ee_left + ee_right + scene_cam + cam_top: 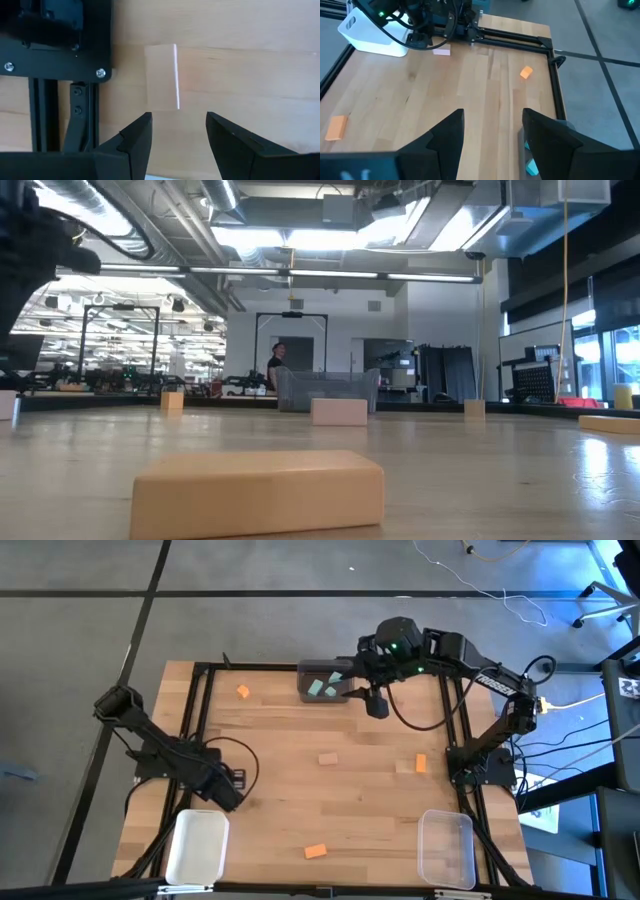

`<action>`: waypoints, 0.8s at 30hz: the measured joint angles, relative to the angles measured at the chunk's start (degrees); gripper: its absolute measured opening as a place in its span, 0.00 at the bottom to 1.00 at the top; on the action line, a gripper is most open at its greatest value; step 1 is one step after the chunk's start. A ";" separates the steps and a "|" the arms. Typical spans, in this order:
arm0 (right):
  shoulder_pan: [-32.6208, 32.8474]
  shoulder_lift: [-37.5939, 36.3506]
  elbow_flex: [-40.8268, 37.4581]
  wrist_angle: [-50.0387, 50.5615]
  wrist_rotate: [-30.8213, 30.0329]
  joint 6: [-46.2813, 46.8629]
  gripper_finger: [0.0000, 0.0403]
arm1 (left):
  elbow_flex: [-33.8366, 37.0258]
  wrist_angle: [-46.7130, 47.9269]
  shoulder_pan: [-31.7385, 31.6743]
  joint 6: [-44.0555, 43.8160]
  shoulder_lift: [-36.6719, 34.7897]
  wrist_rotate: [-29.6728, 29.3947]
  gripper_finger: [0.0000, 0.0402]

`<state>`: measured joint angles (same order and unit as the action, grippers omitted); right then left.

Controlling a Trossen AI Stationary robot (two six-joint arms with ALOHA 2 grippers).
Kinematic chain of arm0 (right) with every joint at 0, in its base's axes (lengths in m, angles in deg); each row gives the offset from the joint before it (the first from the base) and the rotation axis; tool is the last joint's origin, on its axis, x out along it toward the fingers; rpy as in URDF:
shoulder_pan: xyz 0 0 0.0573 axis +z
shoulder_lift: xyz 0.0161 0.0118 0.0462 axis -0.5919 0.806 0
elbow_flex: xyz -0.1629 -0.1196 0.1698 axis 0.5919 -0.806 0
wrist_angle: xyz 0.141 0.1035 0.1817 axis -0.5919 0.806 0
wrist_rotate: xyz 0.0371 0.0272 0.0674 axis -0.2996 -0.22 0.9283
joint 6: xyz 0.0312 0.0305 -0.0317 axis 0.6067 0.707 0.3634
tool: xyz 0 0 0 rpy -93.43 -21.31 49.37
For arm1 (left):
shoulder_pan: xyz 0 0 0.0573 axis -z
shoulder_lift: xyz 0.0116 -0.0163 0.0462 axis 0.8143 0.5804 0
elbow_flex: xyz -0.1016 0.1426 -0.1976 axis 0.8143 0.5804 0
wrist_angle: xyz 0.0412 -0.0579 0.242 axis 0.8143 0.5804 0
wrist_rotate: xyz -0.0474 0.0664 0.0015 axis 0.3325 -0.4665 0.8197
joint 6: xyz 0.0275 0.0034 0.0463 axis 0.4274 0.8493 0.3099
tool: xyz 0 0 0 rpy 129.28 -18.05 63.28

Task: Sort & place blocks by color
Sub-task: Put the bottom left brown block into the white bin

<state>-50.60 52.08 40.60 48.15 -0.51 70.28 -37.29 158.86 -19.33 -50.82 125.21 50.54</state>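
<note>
A pale tan block [162, 77] lies flat on the wooden table by the black frame rail at the near left. My left gripper [177, 125] points down just above it, open, with the block ahead of its fingertips and not between them. The same gripper [225, 790] stands just beyond the white bin [195, 845]. My right gripper [375, 700] hangs open and holds nothing at the far middle, beside the dark grey bin [325, 680], which holds teal blocks [322, 687]. Orange blocks [243, 691] [421, 763] [316, 851] and another tan block [327, 758] lie flat on the table.
A clear bin [447, 848] stands at the near right corner. Black frame rails [205, 710] run along the table's edges. The middle of the table is bare wood between the scattered blocks. A person [275, 365] stands far off in the room behind.
</note>
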 joint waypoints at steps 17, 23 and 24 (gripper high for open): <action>-0.04 0.00 0.00 -0.02 -0.02 -0.17 0.50 | 7.22 -9.67 0.20 -2.88 6.49 -0.50 0.45; -0.03 0.00 0.00 -0.02 -0.02 -0.15 0.50 | 9.02 -13.03 0.12 -2.88 8.87 -0.73 0.45; -0.03 0.00 0.00 -0.01 -0.02 -0.08 0.50 | 9.19 -13.09 0.07 -2.89 9.10 -0.63 0.45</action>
<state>-50.63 52.08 40.60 48.14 -0.53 70.19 -28.10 145.77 -19.26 -53.72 134.31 49.92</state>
